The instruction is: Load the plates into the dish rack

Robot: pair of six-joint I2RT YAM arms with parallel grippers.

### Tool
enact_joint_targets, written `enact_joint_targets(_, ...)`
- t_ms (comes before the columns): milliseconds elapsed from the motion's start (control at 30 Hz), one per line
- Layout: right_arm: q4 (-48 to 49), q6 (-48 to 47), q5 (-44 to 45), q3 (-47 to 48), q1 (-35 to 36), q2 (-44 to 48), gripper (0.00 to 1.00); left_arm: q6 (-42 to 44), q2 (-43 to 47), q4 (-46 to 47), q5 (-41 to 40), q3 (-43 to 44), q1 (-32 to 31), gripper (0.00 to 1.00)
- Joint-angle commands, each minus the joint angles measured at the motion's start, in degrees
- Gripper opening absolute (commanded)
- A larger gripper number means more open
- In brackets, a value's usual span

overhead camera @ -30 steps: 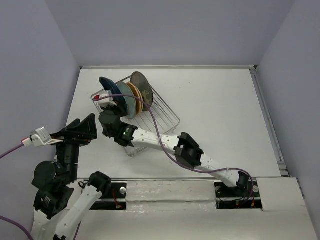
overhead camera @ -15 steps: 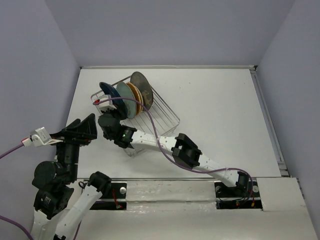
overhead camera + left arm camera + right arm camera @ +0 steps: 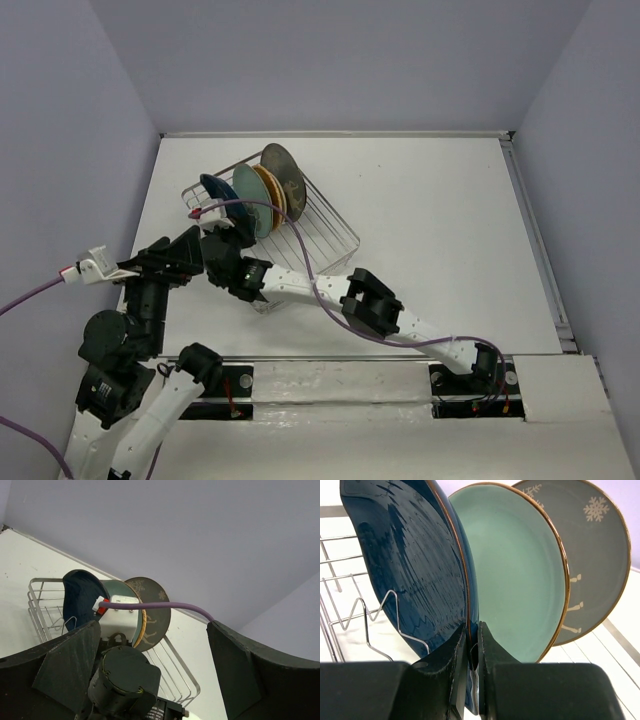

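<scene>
The wire dish rack [image 3: 325, 225] stands at the table's back left with several plates on edge in it. From the back these are grey with deer [image 3: 288, 172], orange [image 3: 268, 188] and pale teal [image 3: 251, 208]. The dark blue plate [image 3: 213, 188] stands upright at the front of the row, and my right gripper [image 3: 222, 218] is shut on its lower rim. The right wrist view shows the gripper [image 3: 473, 640] pinching the dark blue plate [image 3: 405, 555] beside the teal plate [image 3: 520, 565] and the grey plate [image 3: 597, 545]. My left gripper [image 3: 170, 256] hovers open just left of the rack, holding nothing.
In the left wrist view, the right arm's wrist motor [image 3: 125, 680] and its purple cable [image 3: 160, 606] lie close in front of my open left gripper [image 3: 153, 625]. Rack wires [image 3: 350, 615] rise left of the blue plate. Walls close in the left and back.
The right gripper has brought the dark blue plate down into the rack beside the teal plate. The left arm has shifted right, closer to the rack.
</scene>
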State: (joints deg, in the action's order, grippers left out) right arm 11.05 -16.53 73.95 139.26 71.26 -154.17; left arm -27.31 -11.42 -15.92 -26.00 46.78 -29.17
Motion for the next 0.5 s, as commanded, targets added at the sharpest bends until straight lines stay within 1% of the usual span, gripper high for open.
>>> enact_joint_targets(0,2.8,7.4,-0.2,-1.2,1.4,3.6,0.09,0.0,-1.1,3.1,-0.8,-0.5,-0.3,0.99)
enact_joint_targets(33,2.0,8.3,-0.9,-2.3,1.4,4.0,0.12,0.0,-1.1,3.0,-0.7,-0.6,-0.3,0.99)
enact_joint_targets(67,0.9,10.7,-1.4,-2.8,1.4,4.5,0.22,-0.1,-1.2,3.0,-0.7,-0.6,-0.3,0.99)
enact_joint_targets(133,-1.6,14.1,-2.6,-4.5,1.4,6.2,0.33,-0.1,-1.5,3.0,-0.7,-0.9,-0.3,0.99)
enact_joint_targets(167,-2.1,15.0,-3.1,-5.4,1.4,6.9,0.41,0.0,-1.4,2.9,-0.7,-0.9,-0.3,0.99)
enact_joint_targets(233,-4.5,18.7,-5.5,-8.1,1.4,10.7,0.46,0.2,-1.5,2.8,-0.8,-1.1,-0.3,0.99)
enact_joint_targets(267,-4.5,19.9,-5.5,-9.1,1.4,10.7,0.47,0.2,-1.5,2.8,-0.8,-1.1,-0.3,0.99)
enact_joint_targets(333,-5.8,22.7,-7.8,-11.4,1.4,14.4,0.5,0.5,-1.5,2.7,-1.1,-1.0,-0.3,0.99)
enact_joint_targets(367,-6.3,23.3,-8.6,-13.6,1.4,15.6,0.54,0.7,-1.7,2.5,-1.2,-1.0,-0.3,0.99)
enact_joint_targets(400,-6.3,23.9,-9.4,-14.9,1.4,17.0,0.56,0.8,-1.7,2.5,-1.4,-0.9,-0.2,0.99)
enact_joint_targets(433,-6.6,25.1,-11.4,-16.2,1.4,20.0,0.61,0.9,-1.8,2.6,-1.6,-0.9,-0.2,0.99)
enact_joint_targets(467,-6.7,25.8,-12.7,-19.2,1.4,21.5,0.63,0.9,-1.8,2.6,-1.7,-0.8,-0.3,0.99)
